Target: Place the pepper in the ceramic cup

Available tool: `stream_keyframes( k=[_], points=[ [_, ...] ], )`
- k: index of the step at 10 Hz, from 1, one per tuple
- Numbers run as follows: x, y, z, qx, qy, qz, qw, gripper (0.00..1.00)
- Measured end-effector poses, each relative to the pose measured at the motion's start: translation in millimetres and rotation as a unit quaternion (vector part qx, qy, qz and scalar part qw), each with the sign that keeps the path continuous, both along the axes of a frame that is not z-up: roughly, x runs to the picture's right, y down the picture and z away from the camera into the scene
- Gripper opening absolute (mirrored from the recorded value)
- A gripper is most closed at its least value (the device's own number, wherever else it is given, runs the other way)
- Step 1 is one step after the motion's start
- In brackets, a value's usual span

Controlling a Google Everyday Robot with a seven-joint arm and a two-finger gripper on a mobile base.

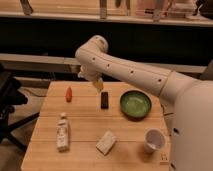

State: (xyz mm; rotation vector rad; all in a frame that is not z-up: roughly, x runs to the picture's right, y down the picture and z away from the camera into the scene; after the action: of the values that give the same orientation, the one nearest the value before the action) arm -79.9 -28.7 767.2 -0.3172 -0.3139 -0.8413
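Note:
The small red-orange pepper (68, 93) lies on the wooden table (85, 122) near its far left edge. At the front right stands the white ceramic cup (154, 139), upright and empty as far as I can see. My gripper (98, 85) hangs open above the back middle of the table, pointing down. It is to the right of the pepper, high above the table, and holds nothing. The white arm reaches in from the right.
A wide green bowl (135, 104) sits right of the black block. A pale bottle (62, 132) lies at the front left, with a whitish sponge-like block (105, 142) at the front middle. A black chair (9, 102) stands left of the table, and shelving runs behind it.

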Motion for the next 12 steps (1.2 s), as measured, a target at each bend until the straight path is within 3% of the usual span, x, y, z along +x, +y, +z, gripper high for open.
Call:
stream_keyframes(
  k=[12],
  points=[
    [-56, 14, 36.4, -0.007, -0.031, -0.002, 0.9995, 0.80]
  ],
)
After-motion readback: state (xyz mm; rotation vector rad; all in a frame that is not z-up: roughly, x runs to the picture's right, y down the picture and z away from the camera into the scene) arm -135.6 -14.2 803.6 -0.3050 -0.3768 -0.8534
